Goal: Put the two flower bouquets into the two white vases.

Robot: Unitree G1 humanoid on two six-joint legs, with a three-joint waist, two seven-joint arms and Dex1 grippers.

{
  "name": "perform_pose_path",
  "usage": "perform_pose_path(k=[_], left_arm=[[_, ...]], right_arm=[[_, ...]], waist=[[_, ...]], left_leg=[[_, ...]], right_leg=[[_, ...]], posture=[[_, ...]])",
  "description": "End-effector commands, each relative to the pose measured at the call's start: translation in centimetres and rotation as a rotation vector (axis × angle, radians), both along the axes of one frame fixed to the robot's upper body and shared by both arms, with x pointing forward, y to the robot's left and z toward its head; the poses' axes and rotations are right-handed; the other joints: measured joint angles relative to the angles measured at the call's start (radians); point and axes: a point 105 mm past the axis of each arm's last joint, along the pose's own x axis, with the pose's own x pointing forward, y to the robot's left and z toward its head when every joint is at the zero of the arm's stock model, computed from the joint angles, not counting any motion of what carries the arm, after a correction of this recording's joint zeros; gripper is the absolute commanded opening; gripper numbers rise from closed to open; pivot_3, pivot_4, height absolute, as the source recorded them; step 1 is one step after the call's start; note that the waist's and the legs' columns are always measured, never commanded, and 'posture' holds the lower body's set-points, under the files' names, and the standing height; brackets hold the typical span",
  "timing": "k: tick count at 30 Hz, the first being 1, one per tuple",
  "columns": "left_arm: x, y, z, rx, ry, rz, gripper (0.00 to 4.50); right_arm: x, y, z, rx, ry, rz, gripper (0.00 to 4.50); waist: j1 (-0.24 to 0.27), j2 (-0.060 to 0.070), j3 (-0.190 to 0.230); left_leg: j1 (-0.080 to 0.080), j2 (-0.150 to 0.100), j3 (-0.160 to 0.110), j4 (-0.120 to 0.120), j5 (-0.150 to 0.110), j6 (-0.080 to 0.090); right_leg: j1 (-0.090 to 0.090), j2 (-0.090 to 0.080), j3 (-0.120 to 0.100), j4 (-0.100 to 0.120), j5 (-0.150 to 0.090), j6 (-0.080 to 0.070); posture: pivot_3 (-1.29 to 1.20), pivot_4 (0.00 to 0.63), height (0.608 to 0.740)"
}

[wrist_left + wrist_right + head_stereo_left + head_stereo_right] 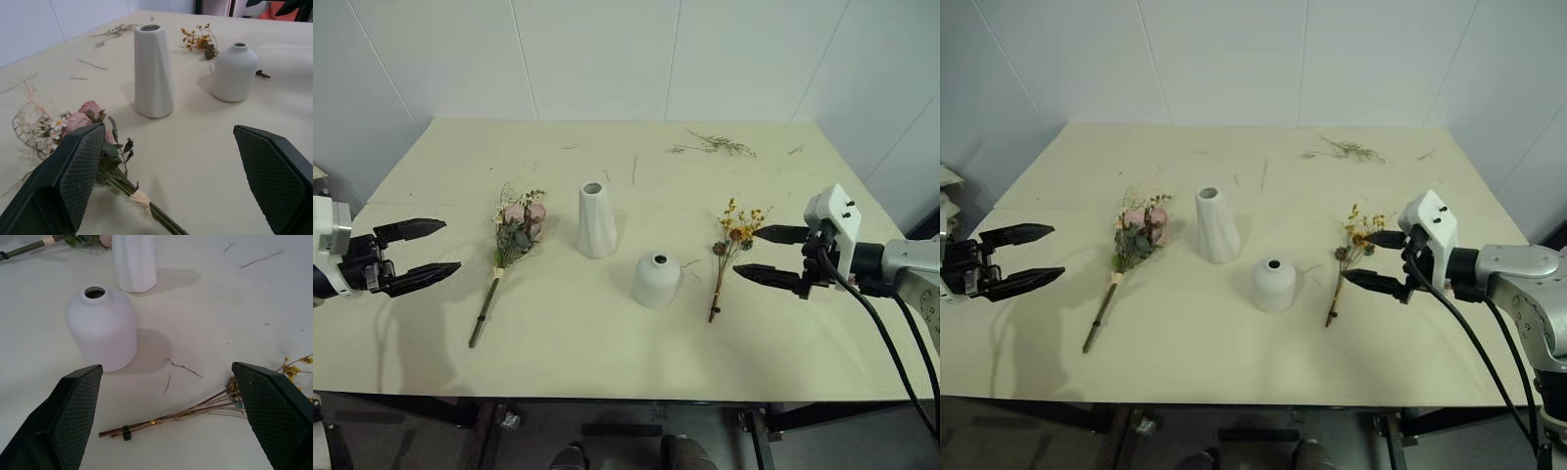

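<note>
White vases [596,219] [657,278] stand mid-table; your roses [517,229] lie left, yellow sprig [732,250] right. Left gripper [423,253] and right gripper [766,255] both gape open, empty.

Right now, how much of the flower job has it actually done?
Nothing is done yet: the rose bouquet and the yellow sprig lie flat on the table. Nothing is in hand; the left pincer and right pincer are open. Left: filling the tall vase and short vase.
</note>
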Motion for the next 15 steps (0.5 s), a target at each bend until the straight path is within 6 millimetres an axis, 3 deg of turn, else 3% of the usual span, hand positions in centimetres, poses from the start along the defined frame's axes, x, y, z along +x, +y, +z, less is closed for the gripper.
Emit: perform_pose_path(k=[1, 9, 15], left_arm=[[0.0, -0.4, 1.2, -0.002, -0.044, -0.021, 4.5], [1.5, -1.0, 0.6, 0.006, -0.037, -0.015, 4.5], [3.3, -0.7, -0.3, -0.077, 0.038, 0.173, 4.5]], right_arm=[[-0.5, 0.2, 1.4, 0.021, -0.058, 0.007, 4.46], [-0.5, 0.9, 1.7, 0.04, -0.075, 0.005, 4.46], [-0.6, 0.7, 1.6, -0.022, -0.124, 0.014, 4.46]], waist=[[-0.001, 0.0, 0.0], [0.002, 0.0, 0.0], [0.0, 0.0, 0.0]], left_leg=[[0.0, 0.0, 0.0, 0.0, 0.0, 0.0], [0.0, 0.0, 0.0, 0.0, 0.0, 0.0], [0.0, 0.0, 0.0, 0.001, 0.0, 0.0]], right_leg=[[0.0, 0.0, 0.0, 0.0, 0.0, 0.0], [0.0, 0.0, 0.0, 0.0, 0.0, 0.0], [0.0, 0.0, 0.0, 0.001, 0.0, 0.0]], posture=[[0.0, 0.15, 0.74], [0.0, 0.15, 0.74], [0.0, 0.15, 0.74]])
